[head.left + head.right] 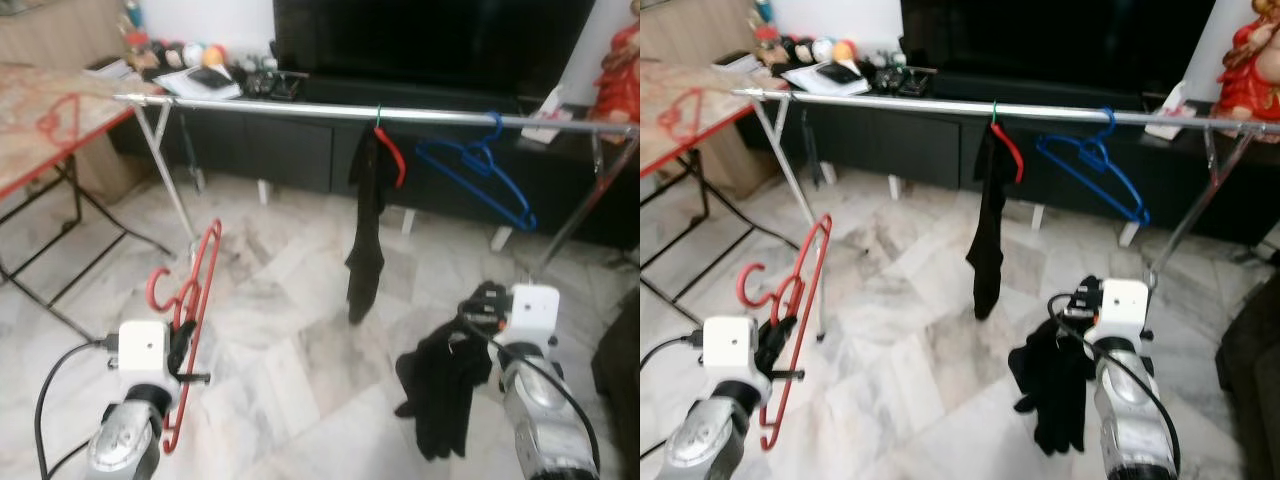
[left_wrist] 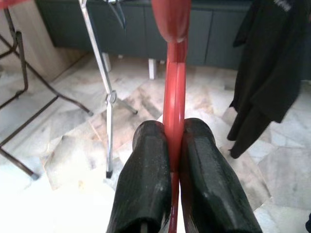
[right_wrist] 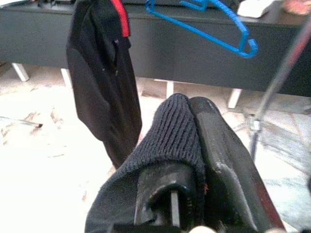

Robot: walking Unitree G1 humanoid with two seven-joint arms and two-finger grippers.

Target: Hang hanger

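My left gripper is shut on a red hanger, held low at the left, well below the silver rail. In the left wrist view the two fingers pinch the red hanger. My right gripper is shut on a black knitted garment that droops beneath it. The right wrist view shows the garment draped over one finger. On the rail hang a red hanger with a black garment and an empty blue hanger.
The rail's crossed legs stand at the left and right. A black TV cabinet runs behind the rail. A folding table with another red hanger on it stands at the far left. The floor is marble tile.
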